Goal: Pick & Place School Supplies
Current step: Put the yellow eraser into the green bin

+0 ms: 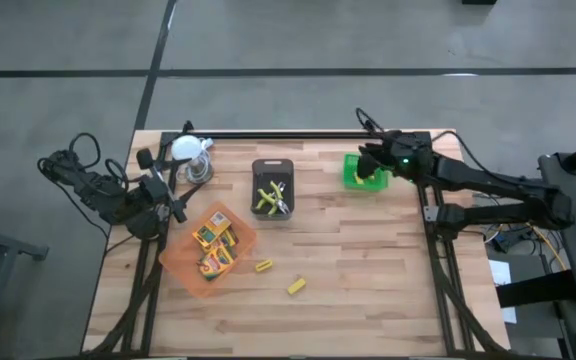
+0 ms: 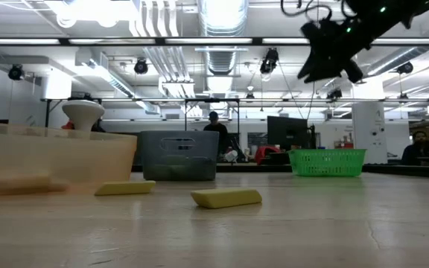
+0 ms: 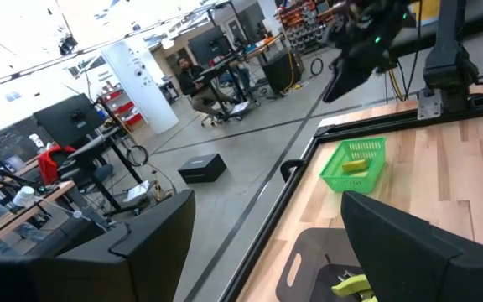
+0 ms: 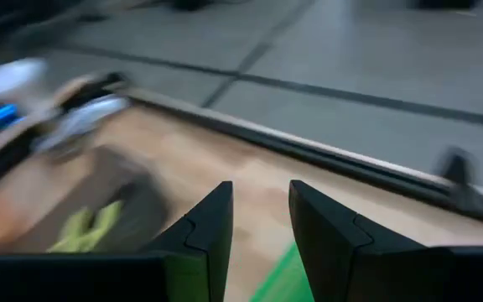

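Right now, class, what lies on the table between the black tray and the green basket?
Bare wood only, as the high view shows: nothing lies between the black tray and the green basket.

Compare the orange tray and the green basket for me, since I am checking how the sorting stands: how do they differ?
The orange tray sits near the table's front left, skewed to its edges; the green basket stands square at the back right. The orange tray holds several yellow-green crayon boxes; the green basket shows one short yellow block. The right gripper hovers above the green basket, none over the orange tray. Both are open-topped.
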